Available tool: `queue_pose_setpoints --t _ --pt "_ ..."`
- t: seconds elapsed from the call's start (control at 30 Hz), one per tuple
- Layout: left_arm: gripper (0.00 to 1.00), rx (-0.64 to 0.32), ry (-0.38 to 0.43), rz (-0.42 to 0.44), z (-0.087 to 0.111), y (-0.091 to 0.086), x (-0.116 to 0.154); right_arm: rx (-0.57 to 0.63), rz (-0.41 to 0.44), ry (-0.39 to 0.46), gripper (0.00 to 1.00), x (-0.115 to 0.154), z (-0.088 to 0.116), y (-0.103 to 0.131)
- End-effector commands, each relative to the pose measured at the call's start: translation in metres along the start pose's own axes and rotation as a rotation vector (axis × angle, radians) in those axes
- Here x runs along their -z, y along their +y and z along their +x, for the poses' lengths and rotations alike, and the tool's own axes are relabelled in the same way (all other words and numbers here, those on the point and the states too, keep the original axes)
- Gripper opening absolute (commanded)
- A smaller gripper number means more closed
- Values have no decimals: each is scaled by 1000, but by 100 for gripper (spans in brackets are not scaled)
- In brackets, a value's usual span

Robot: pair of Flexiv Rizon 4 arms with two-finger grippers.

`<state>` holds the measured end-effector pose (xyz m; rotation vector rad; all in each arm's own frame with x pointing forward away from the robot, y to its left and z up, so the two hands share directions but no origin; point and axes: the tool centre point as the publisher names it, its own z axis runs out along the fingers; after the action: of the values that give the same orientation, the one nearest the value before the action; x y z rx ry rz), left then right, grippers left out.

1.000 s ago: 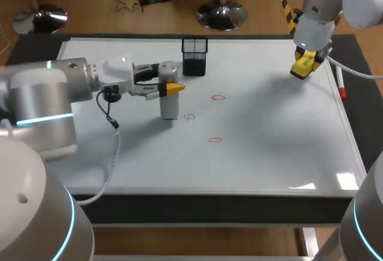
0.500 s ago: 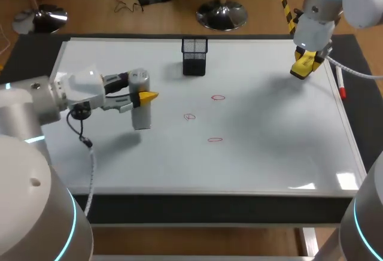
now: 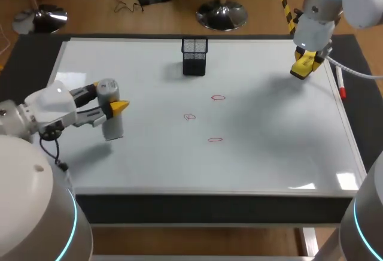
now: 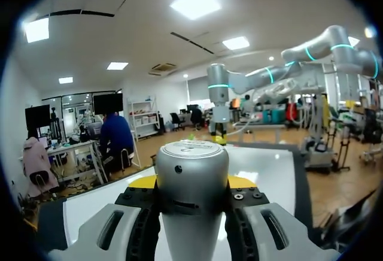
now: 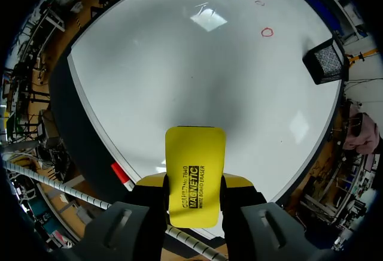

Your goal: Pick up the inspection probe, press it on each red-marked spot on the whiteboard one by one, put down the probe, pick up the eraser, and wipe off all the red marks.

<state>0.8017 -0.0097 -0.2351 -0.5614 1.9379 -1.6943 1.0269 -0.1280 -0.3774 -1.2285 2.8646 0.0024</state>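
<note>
The grey, cylindrical metal inspection probe stands upright between the fingers of the left gripper, which are clamped on its body from two sides, over the left part of the white whiteboard. Its lower end hangs clear above the board. The three red marks, small hand-drawn rings, lie near the middle of the board, well apart from the probe, and none is wiped. The right gripper is closed on the flat yellow block eraser and hangs above the far right corner of the board, near the red marker pen at the right edge. The black wire-mesh holder stands at the far edge. We judge the step in hand to be the putting down of the probe, since it is held away from the marks while the eraser is in the other gripper. The next move calls for lowering the probe until its base rests flat, then parting the fingers evenly and drawing them back level, as a tall cylinder may topple. The eraser should then go to the nearest mark.
</note>
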Motion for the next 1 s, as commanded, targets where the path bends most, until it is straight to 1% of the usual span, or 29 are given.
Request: queue_pose_setpoints --t 0.03,0.23,0.87,0.97,1.0 --pt "0 -1 -102 2 3 -4 26 2 2 3 0 1 0 -1" --pt "0 -3 -153 9 -6 -5 41 2 2 3 0 1 0 -1" --pt "0 -3 -153 9 -6 -5 41 2 2 3 0 1 0 -1" --pt "0 -3 -153 9 -6 -5 41 39 20 14 0 2 -1 10" --pt "0 -3 -153 9 -6 -5 41 47 25 16 0 6 -2 19"
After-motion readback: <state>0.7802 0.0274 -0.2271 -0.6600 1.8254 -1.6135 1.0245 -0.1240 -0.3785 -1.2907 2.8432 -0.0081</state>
